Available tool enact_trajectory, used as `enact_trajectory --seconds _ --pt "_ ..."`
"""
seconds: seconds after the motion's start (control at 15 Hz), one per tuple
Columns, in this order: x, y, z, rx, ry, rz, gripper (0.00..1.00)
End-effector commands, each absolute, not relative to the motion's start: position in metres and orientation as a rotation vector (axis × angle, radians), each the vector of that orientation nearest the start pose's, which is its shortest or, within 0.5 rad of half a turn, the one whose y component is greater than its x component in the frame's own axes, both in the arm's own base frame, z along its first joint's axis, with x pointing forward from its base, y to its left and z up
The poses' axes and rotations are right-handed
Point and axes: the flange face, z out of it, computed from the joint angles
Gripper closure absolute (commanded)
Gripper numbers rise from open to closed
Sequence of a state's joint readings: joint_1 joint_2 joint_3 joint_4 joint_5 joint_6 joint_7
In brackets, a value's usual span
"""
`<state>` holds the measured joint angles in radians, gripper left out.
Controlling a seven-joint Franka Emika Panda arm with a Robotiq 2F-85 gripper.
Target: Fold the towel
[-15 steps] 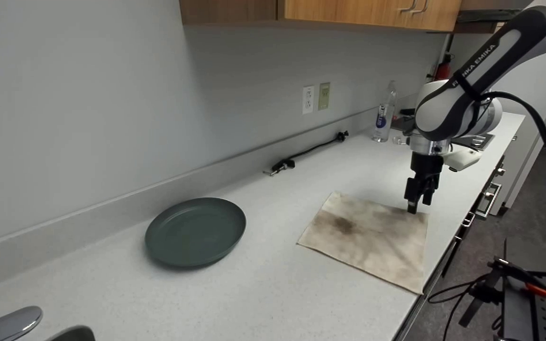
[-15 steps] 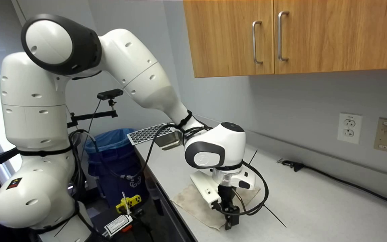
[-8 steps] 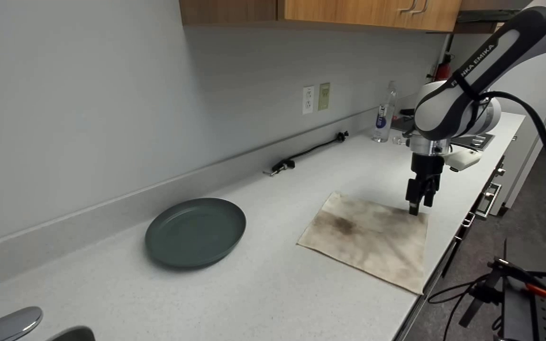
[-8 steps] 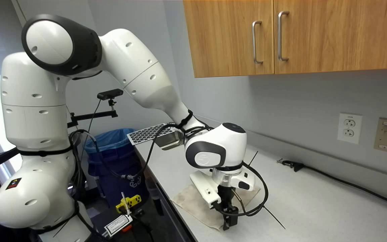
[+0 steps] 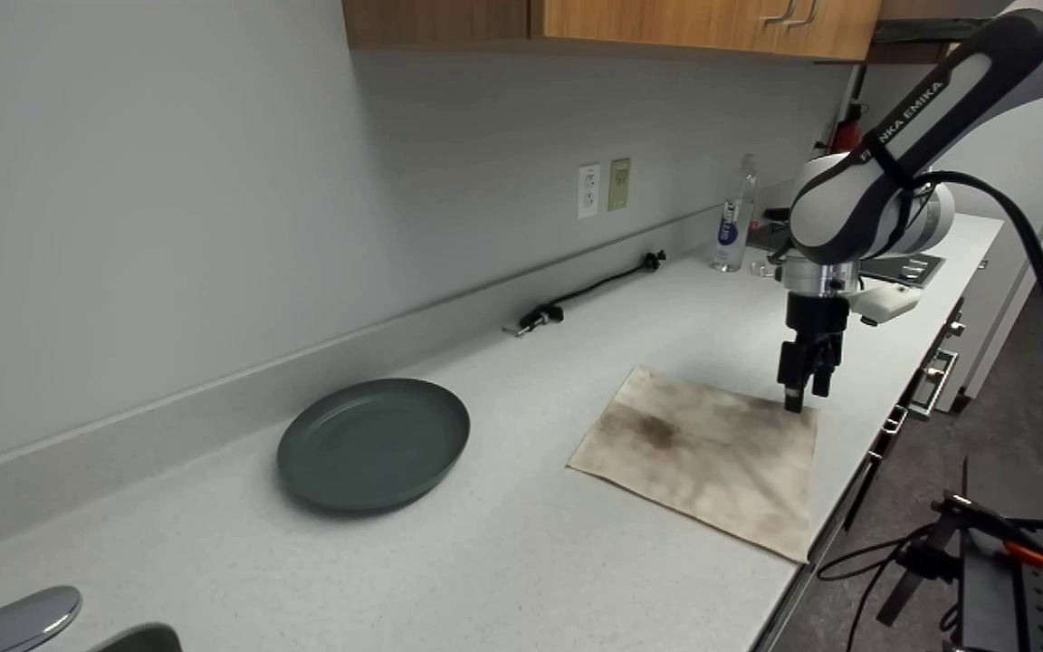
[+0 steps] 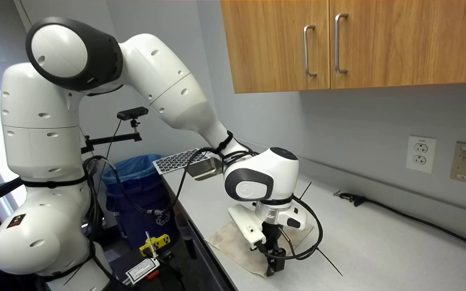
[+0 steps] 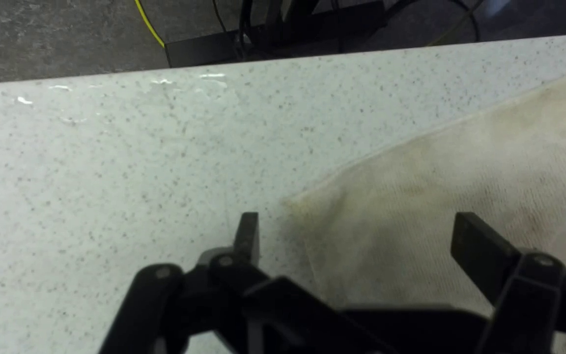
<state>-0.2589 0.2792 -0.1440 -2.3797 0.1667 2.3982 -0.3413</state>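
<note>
The towel [image 5: 703,457], a beige cloth with brownish blotches, lies flat and spread out on the counter; in an exterior view part of it [image 6: 237,246] is behind the arm. My gripper [image 5: 808,401] points down at the towel's corner near the counter edge. In the wrist view the gripper [image 7: 356,219] is open wide, its fingers on either side of the towel's corner [image 7: 307,206]. One finger [image 7: 247,236] is over bare counter, and the opposite one is above the cloth [image 7: 410,196]. Nothing is held. Whether the fingertips touch the surface cannot be told.
A dark green plate [image 5: 374,444] sits nearer the wall. Against the backsplash lies a black cable with a clamp [image 5: 541,315], and a clear bottle [image 5: 735,217] stands farther back. The counter's front edge [image 7: 263,61] runs close to the towel. Wooden cabinets [image 6: 358,44] hang above.
In an exterior view my gripper has shifted very slightly to the right and down over the towel's corner. The towel lies unchanged, and the jaws stay apart.
</note>
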Motion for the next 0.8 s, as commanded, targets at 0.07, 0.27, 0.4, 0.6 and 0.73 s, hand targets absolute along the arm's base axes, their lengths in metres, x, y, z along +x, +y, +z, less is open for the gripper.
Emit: enact_trajectory --seconds 0.07,0.27,0.4,0.6,0.73 --pt "0.4385 -0.1884 0.1881 -2.970 0.271 0.304 0.00" --pt "0.4399 -0.1891 0.1884 -2.980 0.264 0.281 0.00" --pt "0.4397 -0.1897 0.1885 -2.988 0.263 0.289 0.00" --pt "0.4393 -0.1895 0.1887 -2.985 0.270 0.296 0.00" --pt "0.4390 -0.1890 0.1887 -2.979 0.276 0.298 0.00"
